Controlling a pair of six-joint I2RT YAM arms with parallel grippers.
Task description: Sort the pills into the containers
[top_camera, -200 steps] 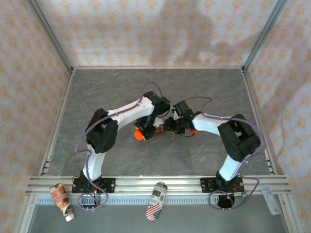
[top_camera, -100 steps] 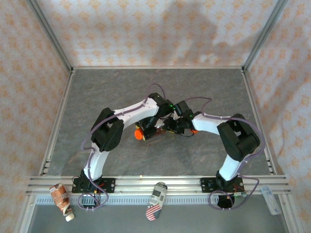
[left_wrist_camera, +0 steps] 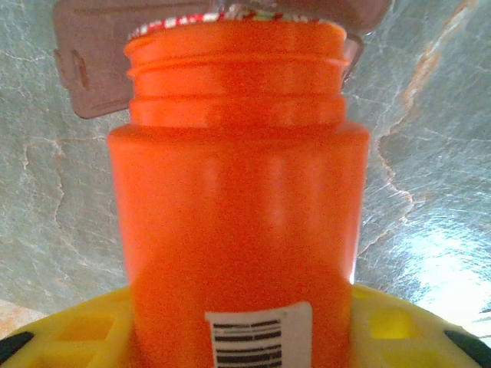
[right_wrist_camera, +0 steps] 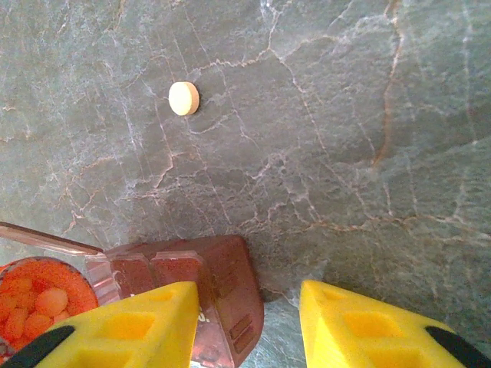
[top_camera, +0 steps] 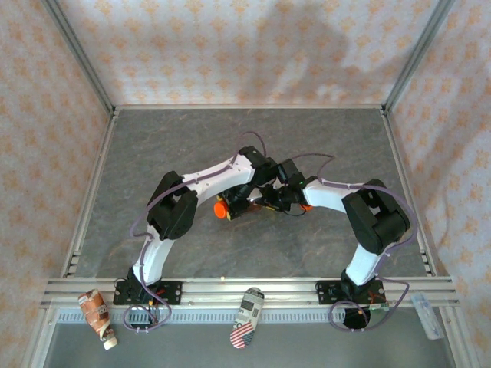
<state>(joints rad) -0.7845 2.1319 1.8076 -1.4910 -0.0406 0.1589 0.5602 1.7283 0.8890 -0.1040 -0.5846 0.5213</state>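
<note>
My left gripper [left_wrist_camera: 242,322] is shut on the orange bottle [left_wrist_camera: 238,207]. The bottle is uncapped and is held on its side above mid-table [top_camera: 222,207]. Its mouth is against the dark red-brown containers [left_wrist_camera: 92,69]. In the right wrist view, pills [right_wrist_camera: 38,300] show inside the bottle's mouth, and one pale round pill [right_wrist_camera: 184,98] lies loose on the table further out. My right gripper [right_wrist_camera: 249,326] stands narrowly open around the end of the containers [right_wrist_camera: 230,287]. Its left finger [right_wrist_camera: 130,326] overlaps the box, and bare table shows between the box and the right finger [right_wrist_camera: 368,330].
Both arms meet at mid-table [top_camera: 265,198]. A crumpled brown packet [top_camera: 97,313], a flag-patterned object [top_camera: 246,317] and a white object [top_camera: 426,314] lie on the front rail. Patterned walls enclose the grey stone-look table [top_camera: 192,138].
My left wrist has swung slightly right, toward the right gripper, but the bottle has barely moved. The right arm has held still.
</note>
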